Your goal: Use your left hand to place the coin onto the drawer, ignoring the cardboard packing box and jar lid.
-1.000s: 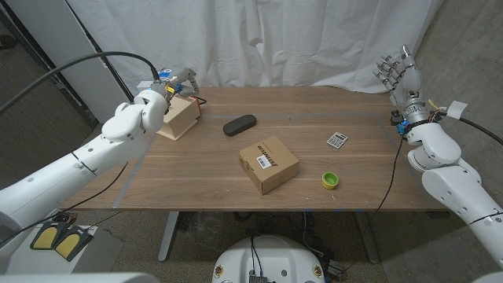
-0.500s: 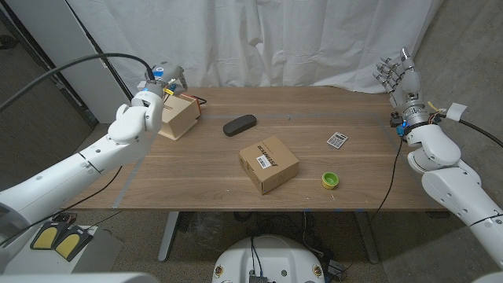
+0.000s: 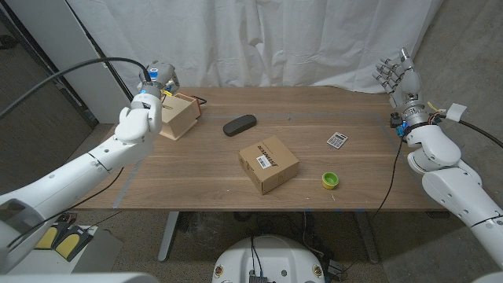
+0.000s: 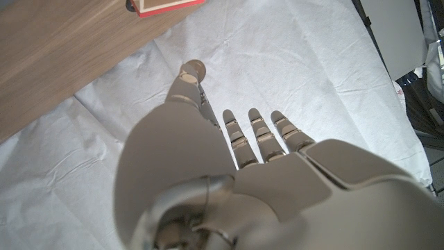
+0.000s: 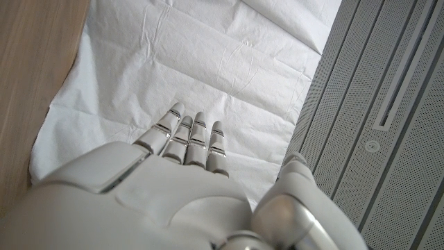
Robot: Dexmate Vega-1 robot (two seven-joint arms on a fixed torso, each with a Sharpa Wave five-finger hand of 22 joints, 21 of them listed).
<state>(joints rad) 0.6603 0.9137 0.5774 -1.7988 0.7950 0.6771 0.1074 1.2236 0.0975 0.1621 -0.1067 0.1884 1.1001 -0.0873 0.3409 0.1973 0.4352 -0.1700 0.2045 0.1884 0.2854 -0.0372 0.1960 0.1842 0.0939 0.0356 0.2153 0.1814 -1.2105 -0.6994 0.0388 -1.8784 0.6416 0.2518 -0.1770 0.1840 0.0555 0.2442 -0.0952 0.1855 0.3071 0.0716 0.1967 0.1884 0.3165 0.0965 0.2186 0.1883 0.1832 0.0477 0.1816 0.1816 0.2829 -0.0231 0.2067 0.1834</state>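
Left hand (image 3: 157, 78), upper left of head frame, raised just behind small wooden drawer (image 3: 178, 116); fingers (image 4: 260, 132) extended side by side, holding the coin. Right hand (image 3: 395, 73), upper right, upright off table edge, fingers spread and empty. Cardboard packing box (image 3: 269, 163) centre frame, green jar lid (image 3: 330, 180) lower right of it.

The drawer (image 3: 178, 116) sits far left, the cardboard packing box (image 3: 269, 163) mid-table, the jar lid (image 3: 330, 180) right of it.
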